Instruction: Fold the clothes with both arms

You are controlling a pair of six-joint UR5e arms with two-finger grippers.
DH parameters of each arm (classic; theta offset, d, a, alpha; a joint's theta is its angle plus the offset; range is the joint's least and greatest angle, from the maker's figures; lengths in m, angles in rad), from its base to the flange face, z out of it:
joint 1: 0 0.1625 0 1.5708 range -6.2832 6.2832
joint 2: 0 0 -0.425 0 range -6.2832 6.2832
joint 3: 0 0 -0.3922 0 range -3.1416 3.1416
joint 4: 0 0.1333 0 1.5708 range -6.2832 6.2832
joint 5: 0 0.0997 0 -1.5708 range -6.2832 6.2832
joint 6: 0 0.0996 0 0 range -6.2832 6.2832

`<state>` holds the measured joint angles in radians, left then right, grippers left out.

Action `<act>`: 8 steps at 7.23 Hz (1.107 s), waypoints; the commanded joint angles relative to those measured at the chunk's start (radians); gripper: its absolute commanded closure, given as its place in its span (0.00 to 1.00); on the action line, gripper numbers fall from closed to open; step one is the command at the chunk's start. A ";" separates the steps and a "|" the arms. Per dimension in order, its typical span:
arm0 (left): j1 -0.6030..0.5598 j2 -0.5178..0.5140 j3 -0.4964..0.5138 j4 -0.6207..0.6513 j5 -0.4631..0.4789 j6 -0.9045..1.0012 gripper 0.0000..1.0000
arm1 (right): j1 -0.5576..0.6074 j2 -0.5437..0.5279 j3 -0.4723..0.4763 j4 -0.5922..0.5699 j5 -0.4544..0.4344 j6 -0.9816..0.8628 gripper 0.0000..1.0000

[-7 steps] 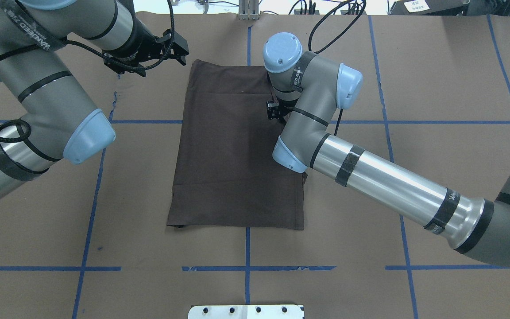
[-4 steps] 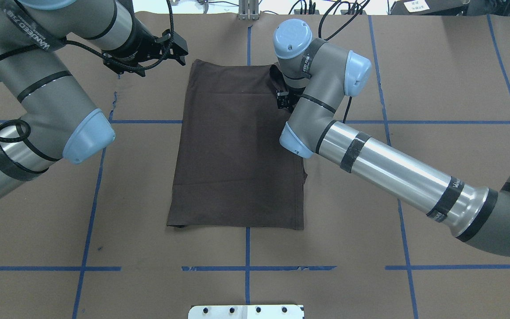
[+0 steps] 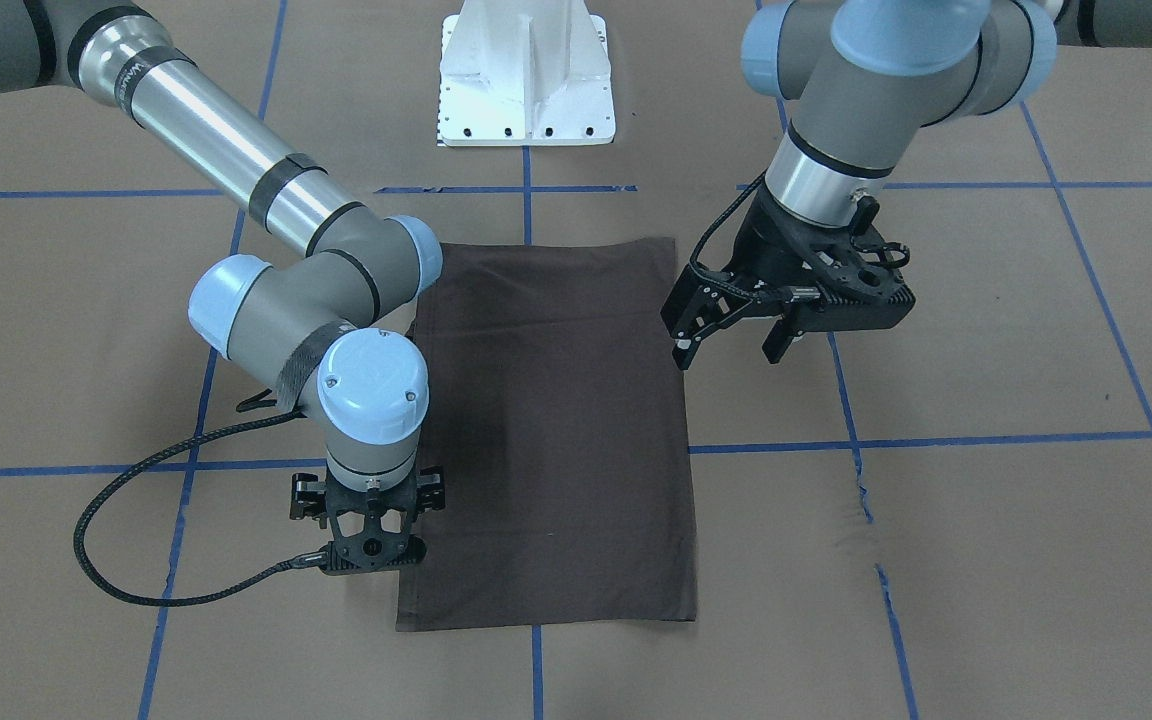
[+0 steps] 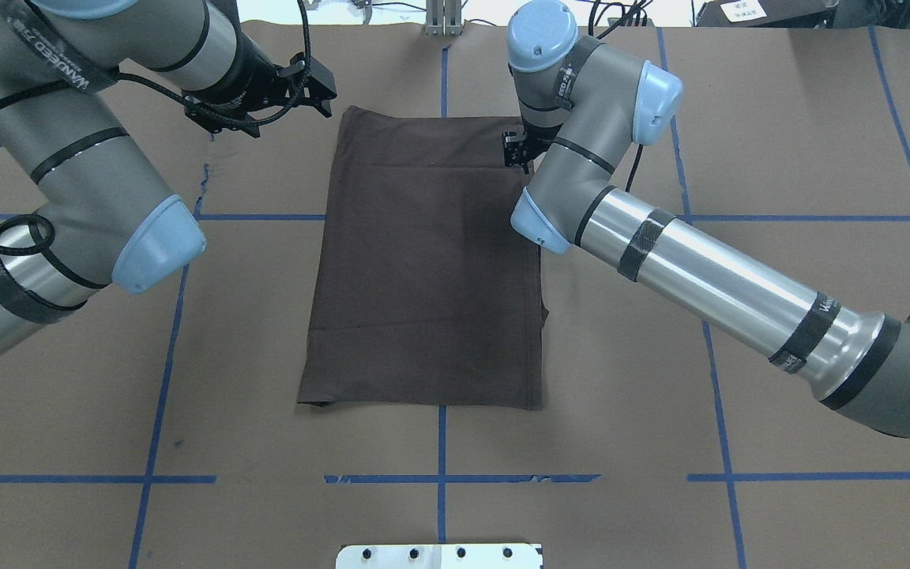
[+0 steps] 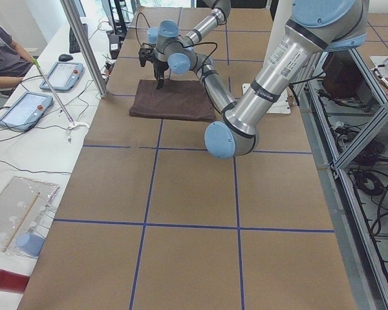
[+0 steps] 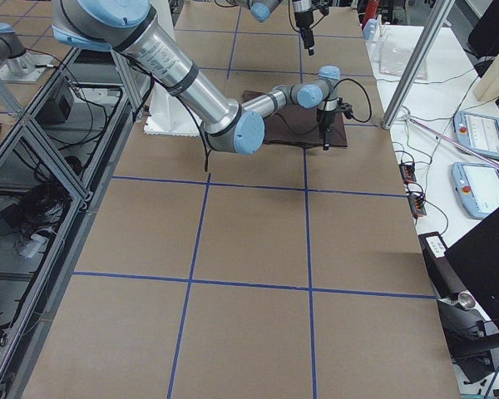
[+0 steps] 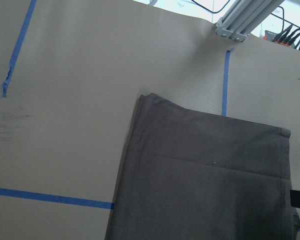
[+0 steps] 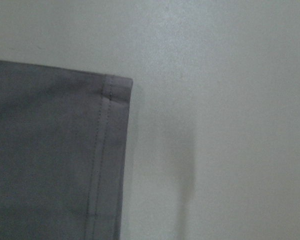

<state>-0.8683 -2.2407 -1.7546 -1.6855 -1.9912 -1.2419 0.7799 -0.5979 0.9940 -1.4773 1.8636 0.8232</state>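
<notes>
The T-shirt (image 4: pixel 423 269) lies flat on the brown paper-covered table (image 4: pixel 779 158), folded into a plain dark rectangle. Its long axis runs from the robot's near side to the far side, with the short edges at the near and far ends, and it sits over the blue tape line (image 4: pixel 441 442) that runs the same way down the middle of the table. A faint fold line crosses it close to the far edge. The left gripper (image 3: pixel 726 352) hangs above bare table just beside the shirt's far-left corner, apart from the cloth, its fingers spread wide with nothing between them. The right gripper (image 3: pixel 373 550) points straight down at the far-right corner, at the very edge of the cloth. Its own camera shows that corner lying flat, with a stitched hem (image 8: pixel 107 150) along the side. The fingers are spread wide.
</notes>
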 commanded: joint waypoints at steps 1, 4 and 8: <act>0.012 0.016 0.000 -0.011 -0.001 -0.025 0.00 | 0.047 0.004 0.023 0.055 0.107 0.002 0.00; 0.254 0.191 -0.128 -0.118 0.097 -0.342 0.00 | 0.082 -0.130 0.320 0.020 0.313 0.034 0.00; 0.518 0.286 -0.129 -0.108 0.350 -0.553 0.01 | 0.053 -0.194 0.474 0.028 0.351 0.203 0.00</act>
<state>-0.4094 -1.9788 -1.8894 -1.7949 -1.7020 -1.7575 0.8468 -0.7875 1.4475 -1.4537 2.2133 0.9882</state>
